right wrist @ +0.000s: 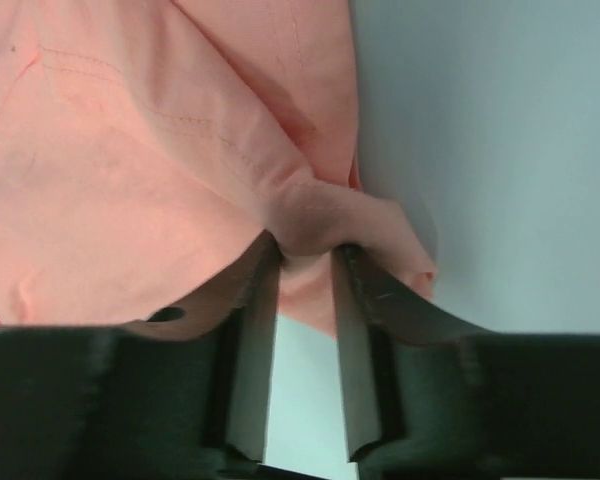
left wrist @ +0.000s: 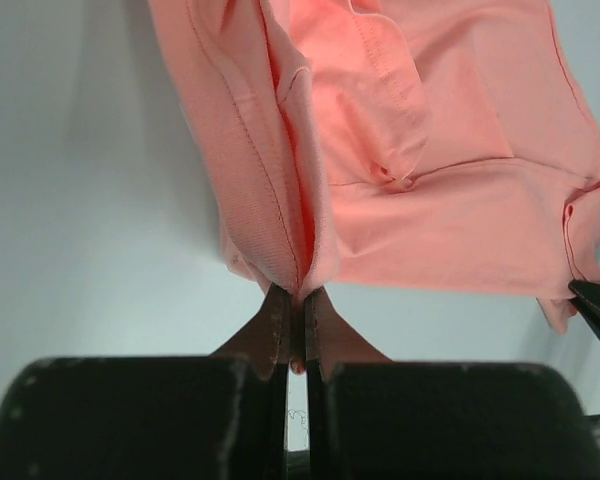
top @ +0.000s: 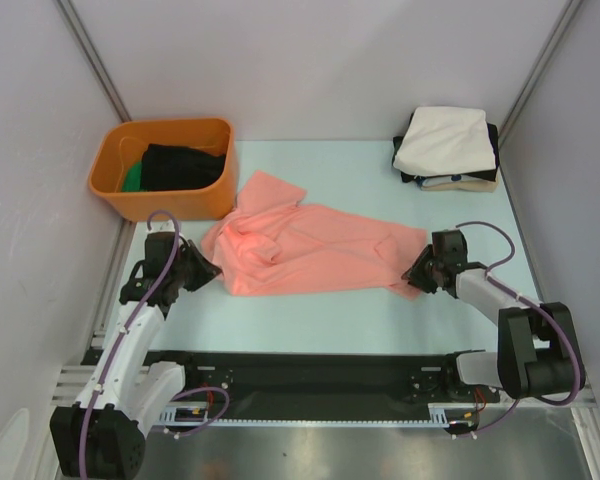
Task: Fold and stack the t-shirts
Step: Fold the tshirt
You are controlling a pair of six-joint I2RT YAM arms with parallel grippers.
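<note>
The salmon-pink t-shirt [top: 300, 245] lies crumpled and stretched across the middle of the table. My left gripper [top: 212, 270] is at its left end, and in the left wrist view the gripper [left wrist: 300, 297] is shut tight on a folded edge of the shirt [left wrist: 410, 150]. My right gripper [top: 412, 272] is at the shirt's right end, and in the right wrist view the gripper [right wrist: 305, 255] is closing on a thick bunch of the shirt [right wrist: 130, 170]. A stack of folded t-shirts [top: 445, 140], cream-white on top with black and tan below, sits at the back right.
An orange plastic tub [top: 175, 200] stands at the back left, holding black and green cloth. Grey walls close in the table on the left, back and right. A black rail runs along the near edge between the arm bases.
</note>
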